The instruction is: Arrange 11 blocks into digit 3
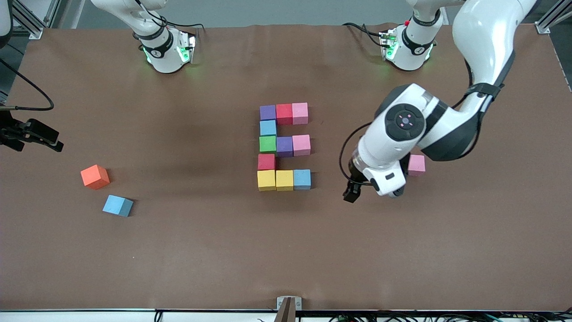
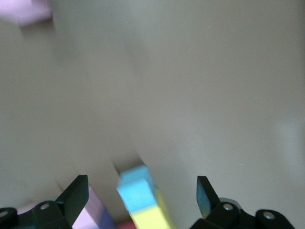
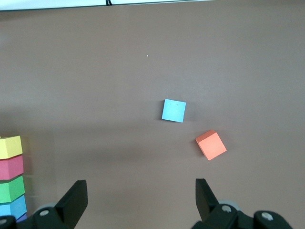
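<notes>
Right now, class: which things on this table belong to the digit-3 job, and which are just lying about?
Part of the job:
- the eleven-cube figure, purple, red, pink, light blue, green and yellow cubes touching
- left gripper, open, over bare table beside the figure

Lying about:
- orange cube
- loose blue cube
- loose pink cube
- right gripper, open, waiting

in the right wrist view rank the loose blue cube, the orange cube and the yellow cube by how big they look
1. orange cube and loose blue cube: they look about alike, too close to rank.
2. yellow cube: looks smallest, but the picture's edge cuts it off, so that is unsure.
</notes>
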Motion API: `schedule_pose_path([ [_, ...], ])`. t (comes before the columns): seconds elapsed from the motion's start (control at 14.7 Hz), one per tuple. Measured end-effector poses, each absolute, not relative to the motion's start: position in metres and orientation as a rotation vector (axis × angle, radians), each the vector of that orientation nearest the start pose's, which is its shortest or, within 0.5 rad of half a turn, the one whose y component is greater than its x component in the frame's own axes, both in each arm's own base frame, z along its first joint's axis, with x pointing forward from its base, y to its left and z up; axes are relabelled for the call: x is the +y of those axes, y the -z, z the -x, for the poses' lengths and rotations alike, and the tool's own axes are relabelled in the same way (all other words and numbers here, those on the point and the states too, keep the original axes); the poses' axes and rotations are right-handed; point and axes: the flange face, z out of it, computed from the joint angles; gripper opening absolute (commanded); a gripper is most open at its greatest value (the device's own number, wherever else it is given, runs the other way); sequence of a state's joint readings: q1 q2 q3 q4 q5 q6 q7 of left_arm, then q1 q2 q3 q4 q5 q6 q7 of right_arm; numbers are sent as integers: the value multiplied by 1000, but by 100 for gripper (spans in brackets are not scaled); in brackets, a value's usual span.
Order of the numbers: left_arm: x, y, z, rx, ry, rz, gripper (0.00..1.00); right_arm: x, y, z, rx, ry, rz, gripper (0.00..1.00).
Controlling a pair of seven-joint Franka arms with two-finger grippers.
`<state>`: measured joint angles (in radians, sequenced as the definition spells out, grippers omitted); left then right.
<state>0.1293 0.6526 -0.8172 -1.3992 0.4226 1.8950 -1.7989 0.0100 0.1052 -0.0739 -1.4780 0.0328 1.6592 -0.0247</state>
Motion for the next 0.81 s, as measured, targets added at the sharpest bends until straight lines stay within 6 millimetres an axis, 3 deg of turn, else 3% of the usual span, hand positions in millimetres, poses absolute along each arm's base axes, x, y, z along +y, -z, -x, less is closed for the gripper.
schedule_pose_path([
  [0.27, -260, -411, -653, -1236, -56, 2936, 100, -32, -616, -595, 63, 120, 3117, 100],
  [0.47, -213, -423, -662, -975, -62, 2997, 100, -32, -615, -596, 62, 116, 3117, 100],
  [0.81, -188, -441, -663, -657, -45, 3061, 100, -32, -613, -597, 63, 112, 3117, 100],
])
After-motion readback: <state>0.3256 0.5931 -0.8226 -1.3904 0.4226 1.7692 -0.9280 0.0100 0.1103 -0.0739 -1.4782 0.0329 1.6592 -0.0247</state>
